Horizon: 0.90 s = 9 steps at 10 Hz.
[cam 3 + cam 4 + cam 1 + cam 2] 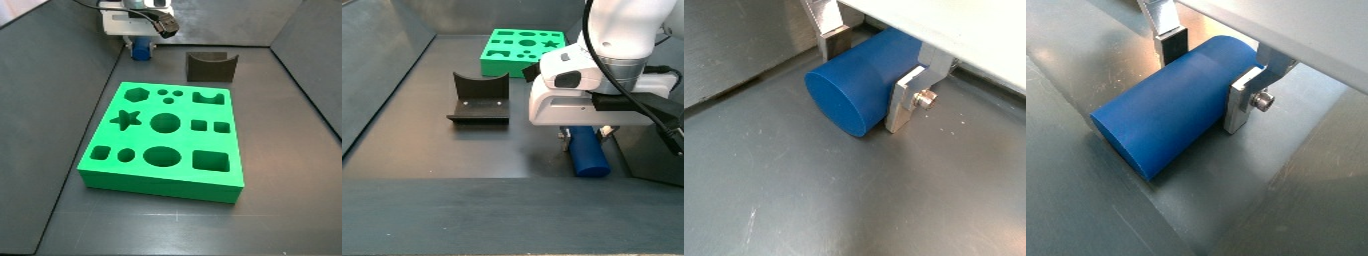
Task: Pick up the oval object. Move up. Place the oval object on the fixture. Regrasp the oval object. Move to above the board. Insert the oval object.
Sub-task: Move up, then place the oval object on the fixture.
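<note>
The gripper (1207,68) clamps the blue oval peg (1166,110), apparently touching the floor; fixture (480,97) and green board (167,135) stand apart.

Both wrist views look down close on the gripper (867,72) clasping the oval object (1166,110). The side views face each other from farther off, sharing the board (163,140) and the fixture (477,100)

In both wrist views the gripper (1207,66) is cut off by the frame edge, and the far end of the blue peg (1170,108) is hidden behind one of its fingers. In a side view the peg (140,45) is mostly hidden under the gripper (139,30). In another side view the green board (525,48) is partly hidden behind the arm.
</note>
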Tool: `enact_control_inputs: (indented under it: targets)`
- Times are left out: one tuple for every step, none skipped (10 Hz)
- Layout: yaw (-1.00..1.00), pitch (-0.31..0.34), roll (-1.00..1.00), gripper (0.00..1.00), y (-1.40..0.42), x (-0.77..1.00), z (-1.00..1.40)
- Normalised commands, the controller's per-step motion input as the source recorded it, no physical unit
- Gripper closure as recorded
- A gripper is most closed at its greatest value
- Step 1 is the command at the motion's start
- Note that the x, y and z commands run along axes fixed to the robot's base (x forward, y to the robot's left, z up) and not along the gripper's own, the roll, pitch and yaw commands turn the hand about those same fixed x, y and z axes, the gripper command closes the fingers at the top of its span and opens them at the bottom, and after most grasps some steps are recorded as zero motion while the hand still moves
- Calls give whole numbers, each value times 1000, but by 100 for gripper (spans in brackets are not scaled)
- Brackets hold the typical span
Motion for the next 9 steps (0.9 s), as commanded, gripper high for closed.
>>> enact_control_inputs:
  targets:
    - [3,9,0,100,16,-25,823]
    - [2,26,-5,100,11,-52,750]
    - [-3,32,-6,100,8,-41,640]
    - [-7,40,-7,100,11,-28,510]
    - [-11,49,-7,100,9,-23,313]
    - [0,0,0,100,0,0,1000]
    - [-3,-9,6,100,1,6,1000]
    - [-4,4,2,100,-1,0,1000]
    - [-5,15,1,100,-2,-6,1000]
